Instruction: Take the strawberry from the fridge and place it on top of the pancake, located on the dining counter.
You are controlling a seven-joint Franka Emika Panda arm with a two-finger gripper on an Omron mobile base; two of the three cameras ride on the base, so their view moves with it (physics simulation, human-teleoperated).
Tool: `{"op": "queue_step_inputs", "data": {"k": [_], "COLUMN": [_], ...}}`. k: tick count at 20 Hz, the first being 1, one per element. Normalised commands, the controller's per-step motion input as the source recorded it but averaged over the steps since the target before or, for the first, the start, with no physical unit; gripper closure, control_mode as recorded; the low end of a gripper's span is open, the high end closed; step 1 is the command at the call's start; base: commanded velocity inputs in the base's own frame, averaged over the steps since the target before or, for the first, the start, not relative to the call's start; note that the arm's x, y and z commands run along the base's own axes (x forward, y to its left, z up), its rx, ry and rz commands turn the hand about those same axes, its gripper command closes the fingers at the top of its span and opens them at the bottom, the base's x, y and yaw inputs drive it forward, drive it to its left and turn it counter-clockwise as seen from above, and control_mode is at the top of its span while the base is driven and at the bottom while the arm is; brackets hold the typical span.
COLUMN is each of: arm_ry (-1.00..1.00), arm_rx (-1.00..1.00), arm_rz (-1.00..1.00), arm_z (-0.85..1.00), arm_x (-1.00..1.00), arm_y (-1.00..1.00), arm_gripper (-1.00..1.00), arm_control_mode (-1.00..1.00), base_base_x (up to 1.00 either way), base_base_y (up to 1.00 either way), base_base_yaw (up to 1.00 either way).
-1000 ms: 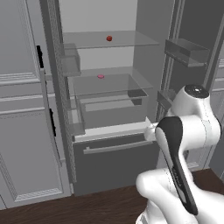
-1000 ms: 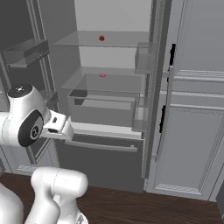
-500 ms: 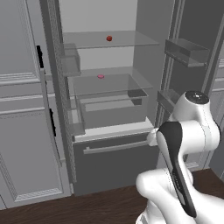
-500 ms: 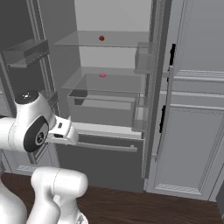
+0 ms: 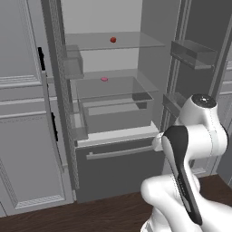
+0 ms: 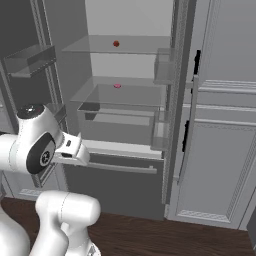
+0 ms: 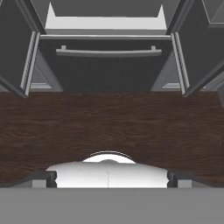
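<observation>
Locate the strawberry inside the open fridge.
The strawberry sits on the top glass shelf of the fridge, one shelf above the pale pink piece.

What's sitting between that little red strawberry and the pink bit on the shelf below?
Between the strawberry and the pink piece lies just the glass shelf it rests on, then bare air, clearest in the left base view.

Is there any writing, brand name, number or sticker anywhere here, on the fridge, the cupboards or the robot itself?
None: no text can be read in any view.
The fridge, doors open, is plain dark grey, with no badge or label.
The cabinets beside it are plain panels.
The robot arm is bare white and dark, no logo visible.
The strawberry and the pink piece on the glass shelves carry no tags.
</observation>
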Motion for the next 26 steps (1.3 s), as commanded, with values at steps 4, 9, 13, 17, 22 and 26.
{"op": "queue_step_inputs", "data": {"k": [4,9,13,17,22,26], "arm_ry": [0.00,0.00,0.00,0.00,0.00,0.00], "arm_rx": [0.00,0.00,0.00,0.00,0.00,0.00], "arm_rz": [0.00,0.00,0.00,0.00,0.00,0.00], "arm_z": [0.00,0.00,0.00,0.00,0.00,0.00], "arm_x": [0.00,0.00,0.00,0.00,0.00,0.00], "arm_y": [0.00,0.00,0.00,0.00,0.00,0.00], "arm_gripper": [-1.00,-1.00,-1.00,-1.00,-1.00,-1.00], "arm_control_mode": [1.00,1.00,1.00,1.00,1.00,1.00], "base_base_x": [0.24,0.83,0.85,0.79,0.74,0.56], "base_base_y": [0.00,0.02,0.06,0.05,0.02,0.06], "base_base_yaw": [0.00,0.00,0.00,0.00,0.00,0.00]}}
